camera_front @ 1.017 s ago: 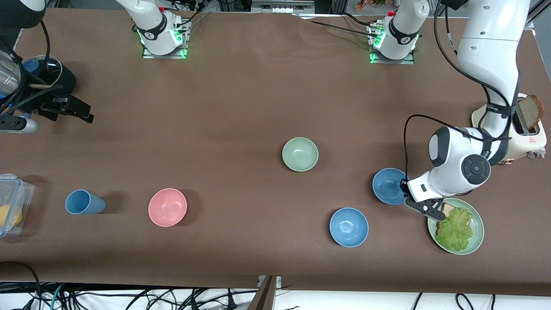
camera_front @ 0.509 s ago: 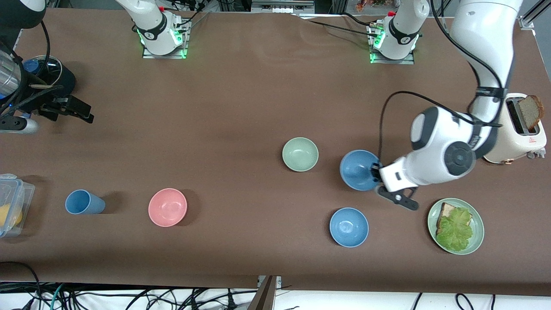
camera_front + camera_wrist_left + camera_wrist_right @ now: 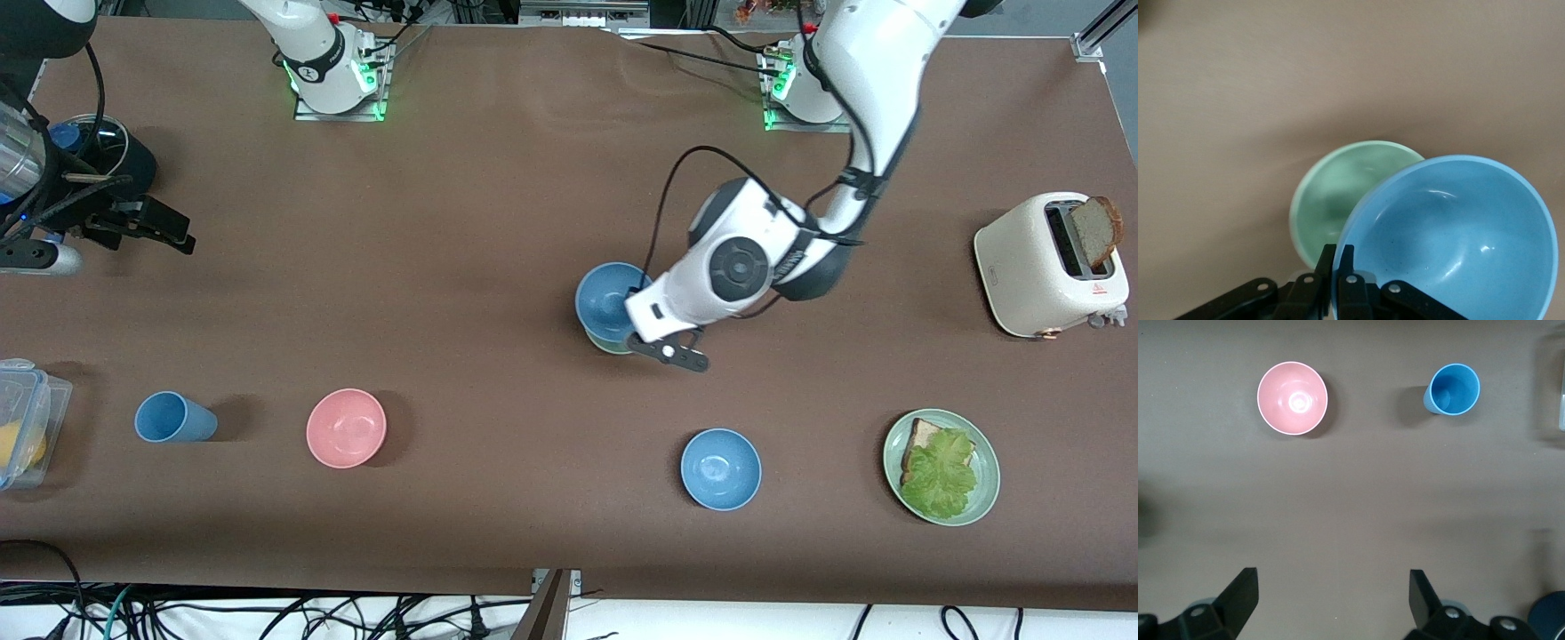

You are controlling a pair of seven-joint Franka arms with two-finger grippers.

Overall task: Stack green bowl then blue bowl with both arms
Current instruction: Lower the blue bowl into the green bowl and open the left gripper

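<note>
Brown table [image 3: 444, 267]: glossy round blue bowl [image 3: 1451, 233] over green bowl [image 3: 1338, 193]

Brown matte table cover [image 3: 498, 196] spans the whole view — slight wrinkles near the top edge. White floor strip below it, tangled black cables [image 3: 267, 613]. Even overhead light — soft shadows.

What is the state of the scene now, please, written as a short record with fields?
held object: small round glossy blue bowl, gripped at its rim
left hand: shut on that bowl, carrying it in the air over the small round pale green matte bowl
green bowl: on the brown table, partly covered by the held bowl in the front view
stacking: not yet done; the held bowl is off-centre
right hand: open, waiting above the table
second blue bowl: untouched, nearer the front camera
</note>
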